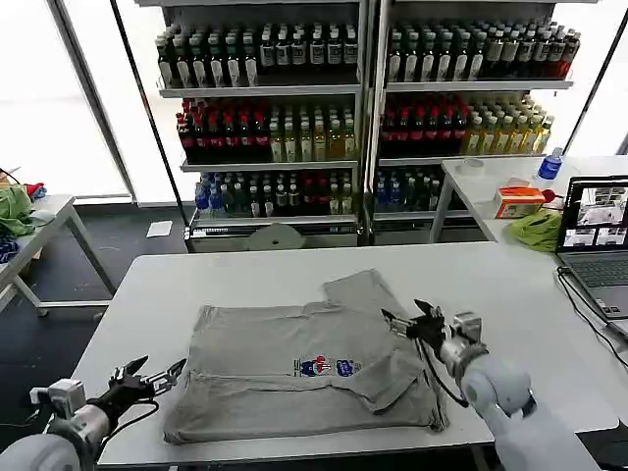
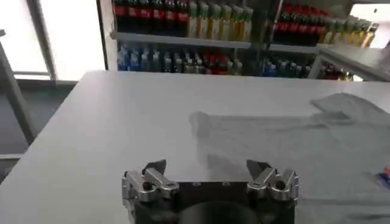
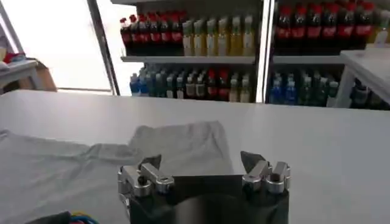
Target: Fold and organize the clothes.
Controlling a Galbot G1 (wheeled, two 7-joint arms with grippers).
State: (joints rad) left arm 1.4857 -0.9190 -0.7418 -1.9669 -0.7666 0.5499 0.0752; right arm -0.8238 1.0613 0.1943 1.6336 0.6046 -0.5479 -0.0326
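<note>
Hovering with fingers spread, the right gripper (image 1: 410, 320) hangs over the right part of the grey shirt (image 1: 294, 368), near its sleeve; the left gripper (image 1: 150, 376), also open, sits beside the shirt's left edge, on the white table (image 1: 491, 285)

The head camera is looking down and forward over the table (image 1: 294, 270) toward the drink shelves (image 1: 363, 108). Each wrist camera is sitting low behind its own tool, skimming the tabletop closely; all three are sharing the grey shirt (image 1: 304, 368) and those shelves.
</note>
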